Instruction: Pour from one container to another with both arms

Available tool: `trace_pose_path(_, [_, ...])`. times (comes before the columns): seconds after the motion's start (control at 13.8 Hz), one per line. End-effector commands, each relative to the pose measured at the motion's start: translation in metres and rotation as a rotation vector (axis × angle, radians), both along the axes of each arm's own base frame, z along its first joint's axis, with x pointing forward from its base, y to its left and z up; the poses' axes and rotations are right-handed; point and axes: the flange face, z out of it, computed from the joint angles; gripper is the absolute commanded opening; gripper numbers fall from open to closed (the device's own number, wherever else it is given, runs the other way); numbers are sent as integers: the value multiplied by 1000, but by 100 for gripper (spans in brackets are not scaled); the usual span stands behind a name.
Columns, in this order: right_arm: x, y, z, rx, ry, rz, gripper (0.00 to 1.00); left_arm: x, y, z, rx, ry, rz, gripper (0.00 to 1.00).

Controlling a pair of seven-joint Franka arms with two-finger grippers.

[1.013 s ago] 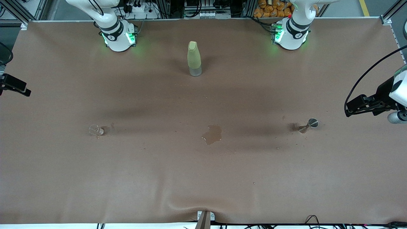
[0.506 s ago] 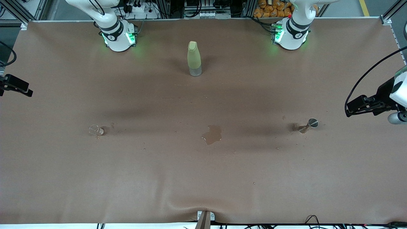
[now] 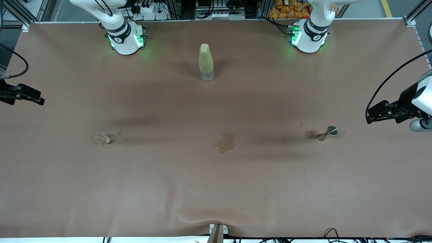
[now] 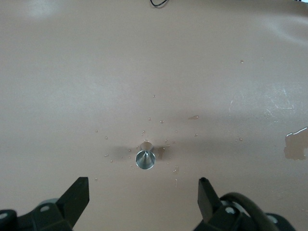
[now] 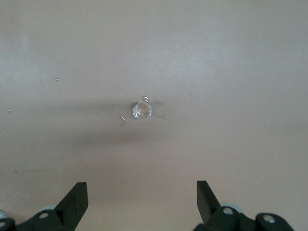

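glass on the brown table looks small, clear, light, brittle and likely slick; a gentle grip around its wall seems right. it stands toward the right arm's end from the puddle. metal jigger, stiff and light with a narrow waist to pinch, stands toward the left arm's end from the puddle. right gripper hangs spread wide and empty, the glass well apart from its fingers. left gripper hangs wide open, empty, over the jigger, its fingers apart from it. a capped bottle stands farther from the camera than the puddle.
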Motion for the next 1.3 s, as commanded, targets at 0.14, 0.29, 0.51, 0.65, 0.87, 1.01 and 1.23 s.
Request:
trace_pose_path(0.14, [5,0,-51,124,12,183,100,-1,2,0,-11,8,-21,100])
trace_pose_path(0.29, [4,-21,-73,242,-10,282,100,-1,2,-2,-9,8,-51,100])
trace_pose_path(0.51, [7,-38,-86,297,-71,493,100,0,3,-2,-6,8,-76,100])
trace_pose_path(0.65, [3,-51,-91,378,-117,530,100,0,3,-4,-5,10,-97,100])
trace_pose_path(0.87, [-4,-89,-137,553,-198,600,100,3,15,-11,6,11,-250,100])
trace_pose_path(1.01, [-2,-114,-174,642,-269,676,100,6,17,-20,9,19,-363,100])
trace_pose_path(1.23, [-6,-147,-246,836,-432,785,100,12,48,-37,-83,-2,-510,100])
